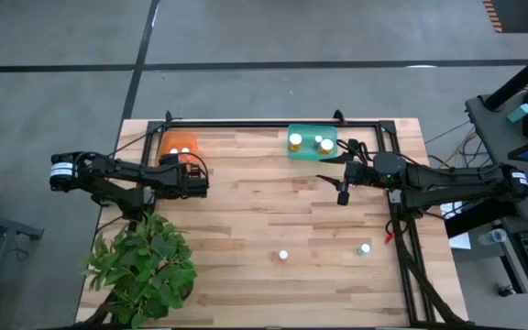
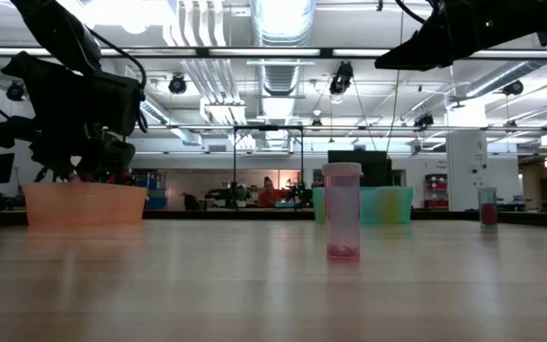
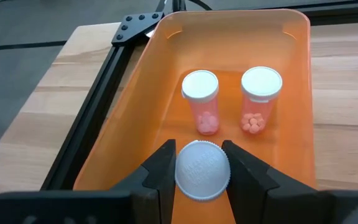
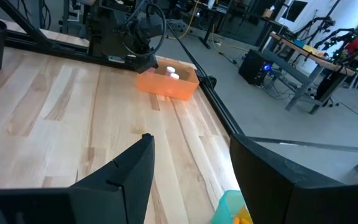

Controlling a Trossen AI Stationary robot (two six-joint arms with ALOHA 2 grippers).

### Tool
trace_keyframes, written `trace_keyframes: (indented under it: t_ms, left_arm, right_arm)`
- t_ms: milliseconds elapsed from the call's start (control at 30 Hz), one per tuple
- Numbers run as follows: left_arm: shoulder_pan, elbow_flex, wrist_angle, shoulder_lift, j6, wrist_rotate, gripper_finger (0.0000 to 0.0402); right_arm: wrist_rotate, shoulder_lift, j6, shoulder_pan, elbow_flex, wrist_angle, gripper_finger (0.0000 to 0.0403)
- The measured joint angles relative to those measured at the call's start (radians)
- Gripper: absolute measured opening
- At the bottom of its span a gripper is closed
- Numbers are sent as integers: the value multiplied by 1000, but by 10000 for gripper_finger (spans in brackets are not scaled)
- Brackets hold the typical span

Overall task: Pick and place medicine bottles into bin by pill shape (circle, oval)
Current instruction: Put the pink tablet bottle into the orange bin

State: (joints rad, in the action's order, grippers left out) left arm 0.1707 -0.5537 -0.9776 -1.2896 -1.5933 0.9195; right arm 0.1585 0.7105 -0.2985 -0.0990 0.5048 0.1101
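Observation:
My left gripper (image 3: 202,169) hangs over the near end of the orange bin (image 3: 135,112) at the table's far left, shut on a white-capped medicine bottle (image 3: 202,169). Two more bottles (image 3: 201,99) (image 3: 260,96) stand upright on the bin's floor. My right gripper (image 1: 342,174) is open and empty, just near-side of the green bin (image 1: 312,144), which holds three bottles. Two bottles stand on the table near its front, one (image 1: 283,256) in the middle and one (image 1: 364,248) to the right. The middle one (image 2: 342,211) shows in the low view. My left gripper pinches the bottle between its two fingers, one on either side just below the round white cap (image 3: 202,169). The cap faces the wrist camera. The body below is hidden by the cap, and the bottle hangs clear above the bin's floor.
A leafy green plant (image 1: 143,266) stands at the table's front left corner. A black frame (image 1: 273,124) runs along the far edge and down the right side. Bare wood lies between the two bins and the front bottles.

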Motion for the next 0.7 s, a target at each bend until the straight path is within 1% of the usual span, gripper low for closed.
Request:
trace_keyframes:
  t_ms: [400, 700]
  left_arm:
    - [0, 0, 1, 0, 3, 19, 92]
    - [9, 10, 28, 0, 2, 56, 92]
  right_arm:
    - [0, 0, 0, 0, 0, 0, 198]
    - [0, 0, 0, 0, 0, 0, 198]
